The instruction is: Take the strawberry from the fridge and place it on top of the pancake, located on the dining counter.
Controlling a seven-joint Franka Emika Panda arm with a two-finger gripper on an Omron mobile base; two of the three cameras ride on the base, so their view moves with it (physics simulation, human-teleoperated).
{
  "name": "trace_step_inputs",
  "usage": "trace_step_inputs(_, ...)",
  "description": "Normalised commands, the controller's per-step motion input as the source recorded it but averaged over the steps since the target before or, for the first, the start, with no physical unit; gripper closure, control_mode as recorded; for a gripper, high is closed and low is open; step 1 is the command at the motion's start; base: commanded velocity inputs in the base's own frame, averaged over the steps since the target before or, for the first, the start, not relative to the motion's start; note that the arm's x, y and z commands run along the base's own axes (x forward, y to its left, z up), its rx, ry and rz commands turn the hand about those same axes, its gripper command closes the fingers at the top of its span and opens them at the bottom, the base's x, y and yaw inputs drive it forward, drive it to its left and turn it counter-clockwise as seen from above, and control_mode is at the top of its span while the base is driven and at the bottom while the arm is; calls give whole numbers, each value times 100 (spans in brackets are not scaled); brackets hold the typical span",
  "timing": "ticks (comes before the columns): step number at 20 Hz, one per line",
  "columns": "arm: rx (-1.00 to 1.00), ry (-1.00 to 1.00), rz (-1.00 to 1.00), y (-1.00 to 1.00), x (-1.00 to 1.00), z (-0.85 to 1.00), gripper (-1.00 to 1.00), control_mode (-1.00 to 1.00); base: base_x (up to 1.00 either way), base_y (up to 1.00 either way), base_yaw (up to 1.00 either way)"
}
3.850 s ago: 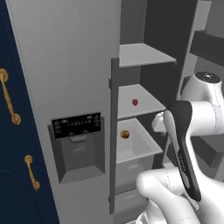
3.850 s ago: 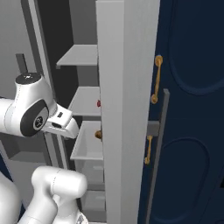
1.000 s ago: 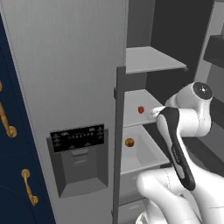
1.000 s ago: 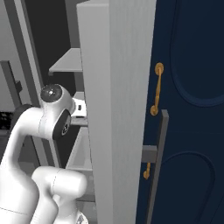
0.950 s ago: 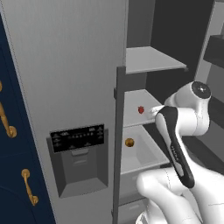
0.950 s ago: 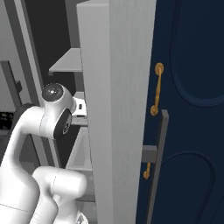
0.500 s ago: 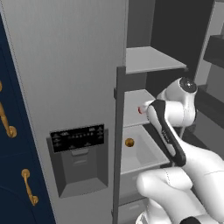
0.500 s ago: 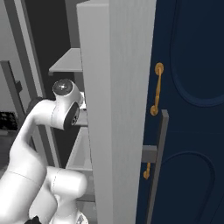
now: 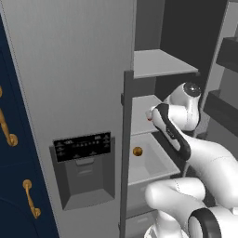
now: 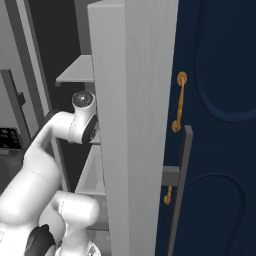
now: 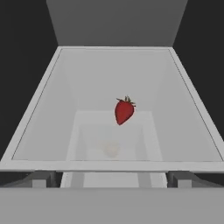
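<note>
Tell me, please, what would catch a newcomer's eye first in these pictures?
Probably the strawberry, the one bright red spot in the hand view, lying alone on a pale fridge shelf. Next, the white arm reaching into the open fridge at that shelf's level in the left base view. Below it, a small orange-brown ball sits in a white drawer.

The arm [image 9: 174, 118] hides most of the strawberry [image 9: 149, 119].

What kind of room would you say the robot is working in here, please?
Most likely a kitchen: an open grey fridge with a dispenser panel, navy cabinets with gold handles, and a strawberry on a fridge shelf.
</note>
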Motion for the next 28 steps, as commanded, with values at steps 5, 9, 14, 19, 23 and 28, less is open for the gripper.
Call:
trace_step_inputs(5,1,4,-5,-1,29,-12,-100,-100,0,0,0)
trace_step_inputs(9,0,9,-9,-3,43,-20,-100,-100,0,0,0)
trace_step_inputs(14,0,0,-7,-5,38,-26,-100,-100,0,0,0)
trace_step_inputs(19,4,3,-1,-15,43,-5,-100,-100,0,0,0)
trace_step_inputs(23,2,6,0,0,29,-15,-100,-100,0,0,0)
trace_step_inputs(28,0,8,0,0,39,-9,-100,-100,0,0,0)
